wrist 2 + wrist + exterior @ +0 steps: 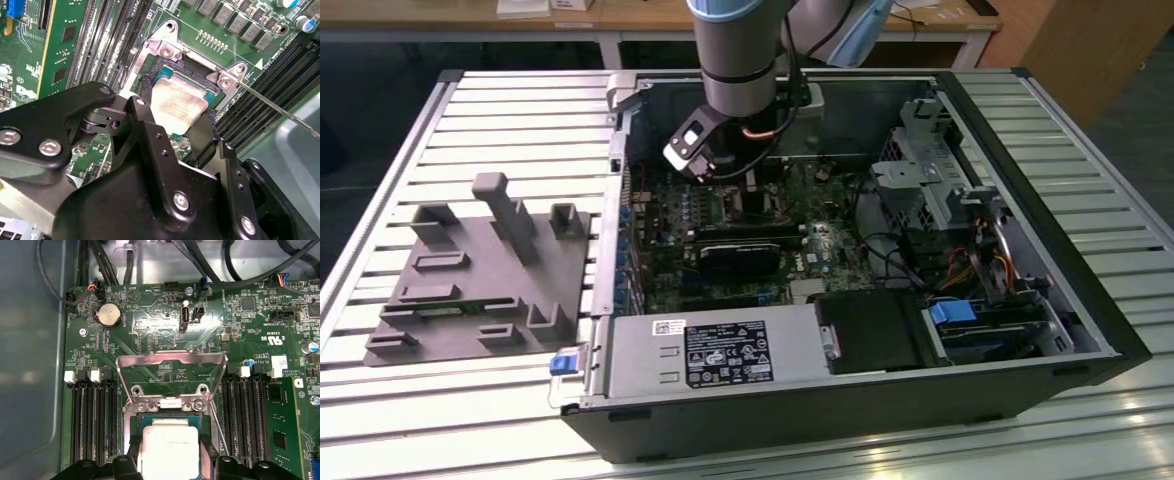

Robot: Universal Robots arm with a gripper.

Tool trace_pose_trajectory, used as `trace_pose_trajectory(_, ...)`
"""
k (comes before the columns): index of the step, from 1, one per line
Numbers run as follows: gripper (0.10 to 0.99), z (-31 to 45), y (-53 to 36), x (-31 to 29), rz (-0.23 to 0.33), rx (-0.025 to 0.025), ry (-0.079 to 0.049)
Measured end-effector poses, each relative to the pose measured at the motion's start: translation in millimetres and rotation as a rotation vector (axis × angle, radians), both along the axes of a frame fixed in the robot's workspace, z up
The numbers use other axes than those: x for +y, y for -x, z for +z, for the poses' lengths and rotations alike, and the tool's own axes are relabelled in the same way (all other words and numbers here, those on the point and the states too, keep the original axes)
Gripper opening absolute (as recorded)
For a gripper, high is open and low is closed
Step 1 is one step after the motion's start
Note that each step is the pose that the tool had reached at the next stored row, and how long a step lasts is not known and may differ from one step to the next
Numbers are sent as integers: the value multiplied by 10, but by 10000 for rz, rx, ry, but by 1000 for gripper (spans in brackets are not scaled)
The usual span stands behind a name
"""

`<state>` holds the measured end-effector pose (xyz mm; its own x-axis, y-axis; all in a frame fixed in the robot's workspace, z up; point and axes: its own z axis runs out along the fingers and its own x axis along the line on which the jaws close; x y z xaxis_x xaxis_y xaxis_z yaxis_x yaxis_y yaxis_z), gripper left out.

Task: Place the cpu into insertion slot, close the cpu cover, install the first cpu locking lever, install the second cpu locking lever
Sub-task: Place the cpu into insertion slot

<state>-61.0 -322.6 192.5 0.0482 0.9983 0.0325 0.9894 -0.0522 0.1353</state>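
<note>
1. Exterior view: the arm comes down into the open computer case (pixel 1014 160). The gripper (pixel 734 178) is low over the insertion slot (pixel 751 205) on the motherboard (pixel 834 240). A grey fixture (pixel 480 270) lies outside the case, well apart from the slot toward the exterior view's left.

2. Second wrist view: the two black fingers (pixel 145 117) sit on opposite sides of the slot and are closed against the edges of the cpu (pixel 177 102). The pale metal top of the cpu lies level within the silvery rim of the slot. A thin locking lever (pixel 280 107) angles away from one corner of the slot, unlatched.

3. First wrist view: the cpu (pixel 169 447) sits in the slot's dark centre, clamped between the fingers (pixel 131 460). The cpu cover (pixel 170 359) is swung open and stands up from the hinge edge of the slot, with the board showing through its window. Long black memory slots (pixel 92 415) flank the slot on both sides. A coin battery (pixel 108 315) sits farther from the slot, beyond the cover.
</note>
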Motion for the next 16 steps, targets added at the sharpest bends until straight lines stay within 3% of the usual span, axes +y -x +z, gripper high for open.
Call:
trace_pose_trajectory(9,537,-6,0,1,-1,-2,-4)
trace_pose_trajectory(11,549,-8,-1,2,-1,-5,-9)
trace_pose_trajectory(12,612,-7,0,2,-1,-5,-8)
trace_pose_trajectory(16,612,-6,0,1,-1,-2,-4)
